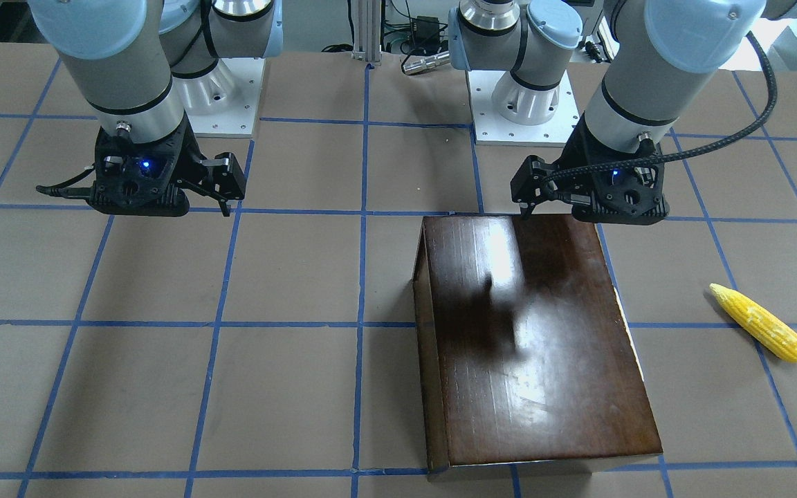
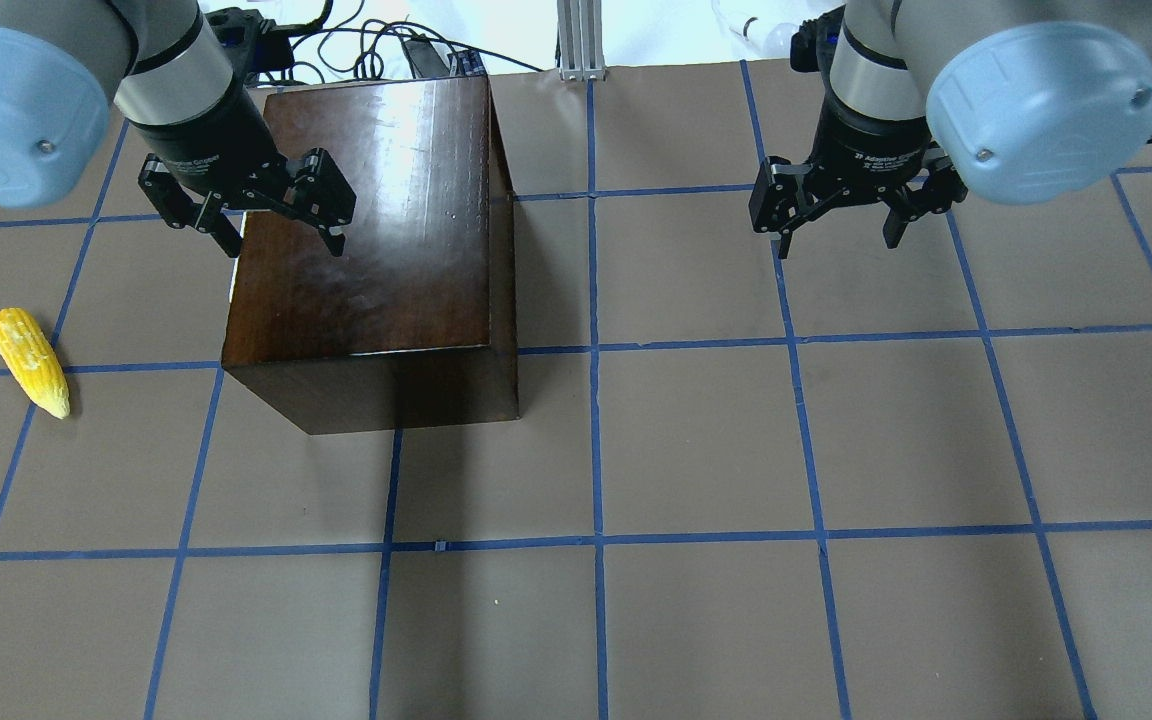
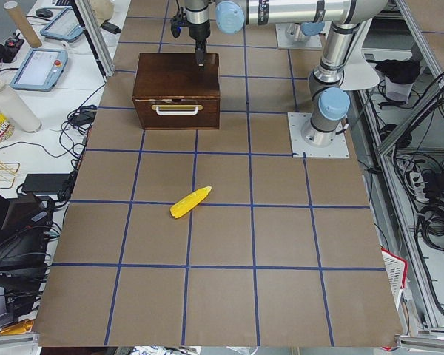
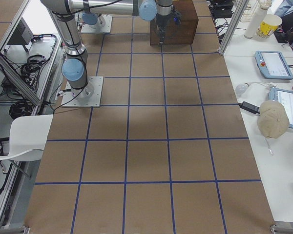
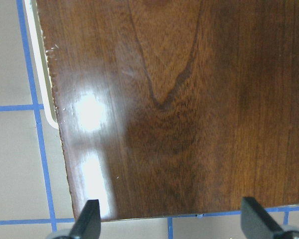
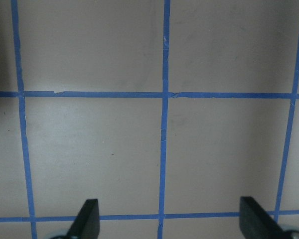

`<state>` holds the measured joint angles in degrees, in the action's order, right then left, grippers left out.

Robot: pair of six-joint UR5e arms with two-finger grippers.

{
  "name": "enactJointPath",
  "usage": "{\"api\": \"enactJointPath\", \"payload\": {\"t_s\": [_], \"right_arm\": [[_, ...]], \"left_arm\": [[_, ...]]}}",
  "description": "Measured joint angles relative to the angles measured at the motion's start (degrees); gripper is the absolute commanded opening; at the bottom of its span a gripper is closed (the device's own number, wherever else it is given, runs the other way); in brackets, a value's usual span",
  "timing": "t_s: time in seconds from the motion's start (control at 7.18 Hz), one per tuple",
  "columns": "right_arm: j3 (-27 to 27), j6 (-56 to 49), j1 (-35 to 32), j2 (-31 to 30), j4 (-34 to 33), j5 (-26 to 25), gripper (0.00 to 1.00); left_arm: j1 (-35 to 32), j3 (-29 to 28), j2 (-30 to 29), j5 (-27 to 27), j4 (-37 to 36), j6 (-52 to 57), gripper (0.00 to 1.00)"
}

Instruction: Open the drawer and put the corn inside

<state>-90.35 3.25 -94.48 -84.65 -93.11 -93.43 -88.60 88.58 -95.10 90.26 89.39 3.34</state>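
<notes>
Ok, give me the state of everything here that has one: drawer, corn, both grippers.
drawer: shut, not pulled out of the box.
corn: lying flat on the table, apart from the box, not gripped.
left gripper: open, empty, above the box top.
right gripper: open, empty, above bare table.

The box (image 2: 376,230) is dark wood under a glossy varnish, with clear grain and bright reflections on top. The drawer (image 3: 176,122) front looks duller and carries a pale, smooth handle (image 3: 177,109). The corn (image 1: 758,322) is yellow, bumpy and faintly shiny. The table (image 2: 696,440) cover is matt brown, paper-like, crossed by blue tape (image 2: 696,345). The left gripper (image 2: 284,243) and right gripper (image 2: 836,242) look like matt black plastic.
</notes>
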Motion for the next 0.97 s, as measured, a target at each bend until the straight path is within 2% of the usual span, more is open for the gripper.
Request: {"api": "enactJointPath", "payload": {"t_s": [0.7,0.97], "right_arm": [[0.0,0.0,0.0,-0.1,0.0,0.0,1.00],[0.0,0.0,0.0,-0.1,0.0,0.0,1.00]], "left_arm": [[-0.2,-0.2,0.4,0.5,0.1,-0.1,1.00],[-0.3,0.0,0.7,3.2,0.2,-0.1,1.00]]}}
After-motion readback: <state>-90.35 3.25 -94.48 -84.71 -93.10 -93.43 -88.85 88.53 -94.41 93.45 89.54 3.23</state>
